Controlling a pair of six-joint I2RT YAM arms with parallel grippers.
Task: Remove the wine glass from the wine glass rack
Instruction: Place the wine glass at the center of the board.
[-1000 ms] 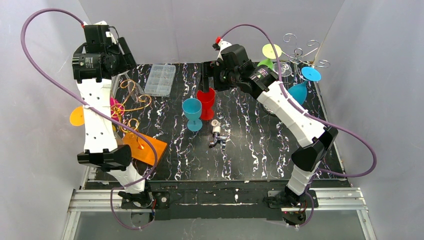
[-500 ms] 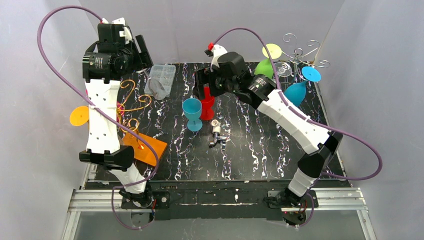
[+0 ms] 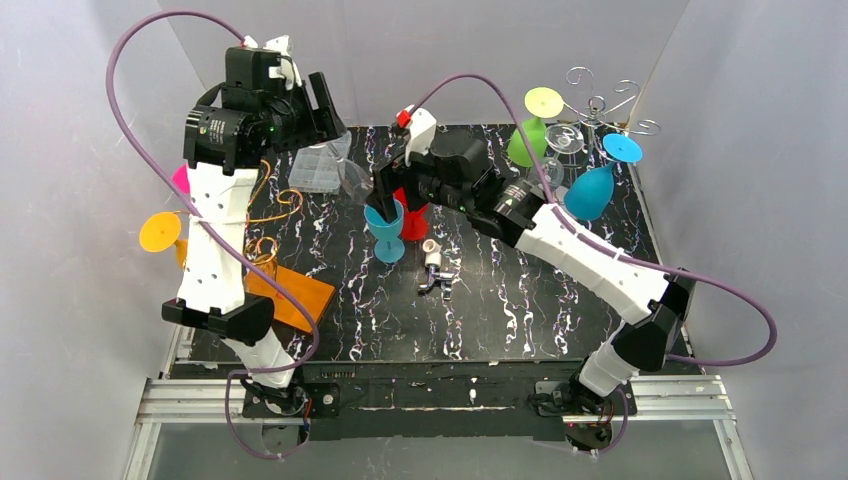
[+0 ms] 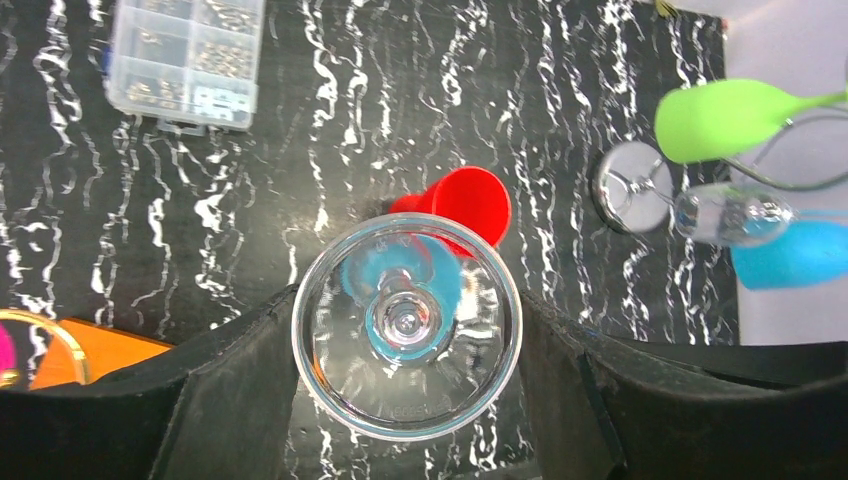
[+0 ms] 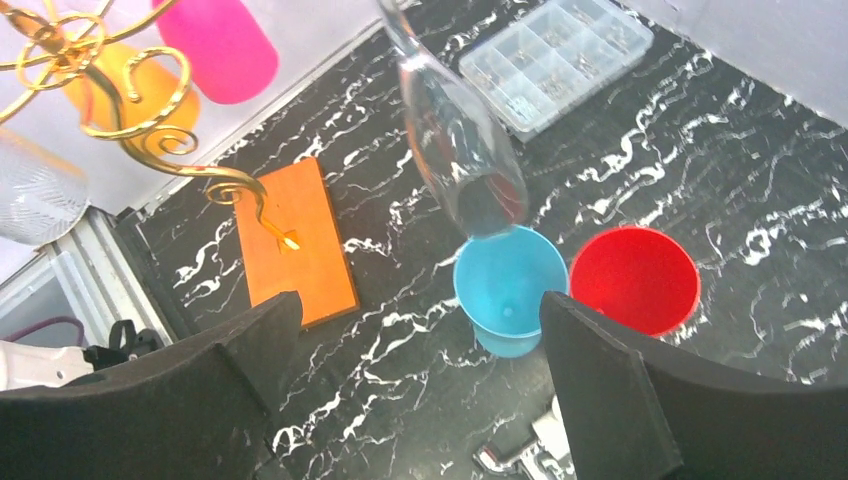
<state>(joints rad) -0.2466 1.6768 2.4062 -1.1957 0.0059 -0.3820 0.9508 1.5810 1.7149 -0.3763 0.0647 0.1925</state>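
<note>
My left gripper (image 3: 322,108) is shut on a clear wine glass (image 3: 352,176) and holds it in the air, tilted, over the middle-left of the table. In the left wrist view the glass's round foot (image 4: 405,325) sits between my fingers (image 4: 225,390). The glass also shows in the right wrist view (image 5: 462,160). The gold rack (image 3: 262,205) on its orange base (image 3: 295,296) stands at the left, with an orange glass (image 3: 159,232) and a pink glass (image 3: 181,178) on it. My right gripper (image 3: 385,196) is open and empty, just above a blue glass (image 5: 508,285).
A red cup (image 3: 414,208) stands behind the blue glass (image 3: 386,232). A clear plastic box (image 3: 305,168) lies at the back left. A small metal part (image 3: 433,268) lies mid-table. A silver rack (image 3: 598,108) at the back right carries green (image 3: 522,142), clear and blue (image 3: 588,190) glasses.
My left arm has swung right and away from the gold rack, carrying the clear glass toward the table's middle. My right arm has moved left, from the red cup to above the blue glass.
</note>
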